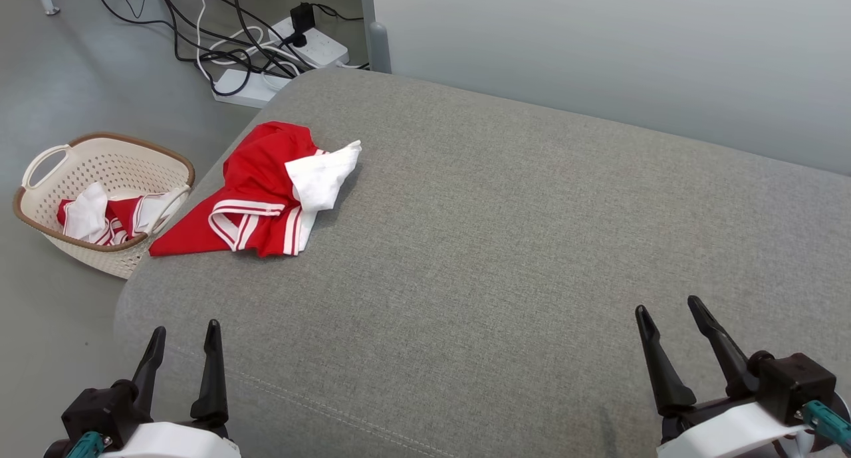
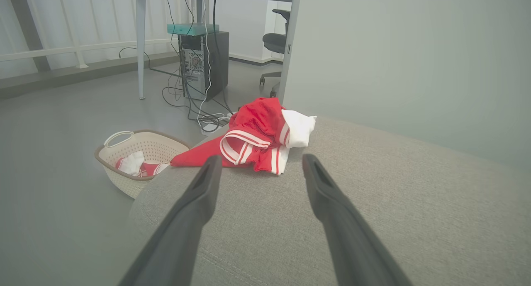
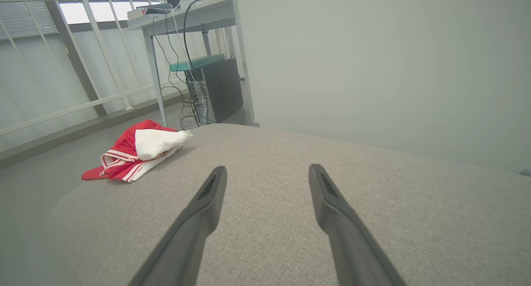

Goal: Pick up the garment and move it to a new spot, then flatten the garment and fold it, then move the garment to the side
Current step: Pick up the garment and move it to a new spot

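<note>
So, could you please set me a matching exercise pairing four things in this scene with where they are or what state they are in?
Things:
1. red and white garment
2. laundry basket
3. left gripper
4. power strip

Descriptions:
A. on the floor, left of the grey cushion
B. open and empty
C. crumpled on the cushion's far left corner
D. on the floor among cables

Pairs: 1-C, 2-A, 3-B, 4-D

Left pincer [image 2: 259, 163] open, garment [image 2: 257, 134] crumpled ahead on cushion [image 2: 394, 203].

Soft even light, faint shadows, daylight seemingly from the window [image 3: 79, 13], wrist views warped, hazy at edges
</note>
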{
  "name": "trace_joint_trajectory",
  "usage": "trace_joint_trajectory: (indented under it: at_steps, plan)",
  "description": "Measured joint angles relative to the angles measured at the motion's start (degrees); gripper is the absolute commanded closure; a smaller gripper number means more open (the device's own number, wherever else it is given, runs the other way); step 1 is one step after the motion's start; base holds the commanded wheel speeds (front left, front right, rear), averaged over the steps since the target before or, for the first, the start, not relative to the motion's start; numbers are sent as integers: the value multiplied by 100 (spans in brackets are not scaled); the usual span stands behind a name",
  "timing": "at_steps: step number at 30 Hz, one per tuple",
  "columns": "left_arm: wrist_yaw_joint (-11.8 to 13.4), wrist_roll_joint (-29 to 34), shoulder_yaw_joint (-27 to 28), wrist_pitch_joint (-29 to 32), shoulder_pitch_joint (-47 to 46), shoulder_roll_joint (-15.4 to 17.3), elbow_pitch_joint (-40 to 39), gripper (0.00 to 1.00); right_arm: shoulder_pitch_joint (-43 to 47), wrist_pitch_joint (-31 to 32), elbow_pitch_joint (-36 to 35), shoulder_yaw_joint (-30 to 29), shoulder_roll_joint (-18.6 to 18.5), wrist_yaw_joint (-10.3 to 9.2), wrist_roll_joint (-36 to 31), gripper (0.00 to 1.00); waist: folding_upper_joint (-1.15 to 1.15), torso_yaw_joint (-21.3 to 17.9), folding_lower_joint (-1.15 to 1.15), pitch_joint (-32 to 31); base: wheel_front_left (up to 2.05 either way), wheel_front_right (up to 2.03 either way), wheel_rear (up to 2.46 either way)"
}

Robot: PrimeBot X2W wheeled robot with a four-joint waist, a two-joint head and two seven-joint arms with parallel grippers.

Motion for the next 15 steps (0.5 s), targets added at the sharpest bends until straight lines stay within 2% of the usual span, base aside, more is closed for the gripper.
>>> trace_joint_trajectory:
  at_steps: [10,15]
  plan:
    - [-53,-36,-107,110,-110,25,5,0,-13,0,85,69,-7,0,46,0,0,-7,0,32,0,0,0]
    - [-158,-35,-143,493,-932,279,-297,0,-50,19,62,68,-32,0,45,0,0,-16,0,124,0,0,0]
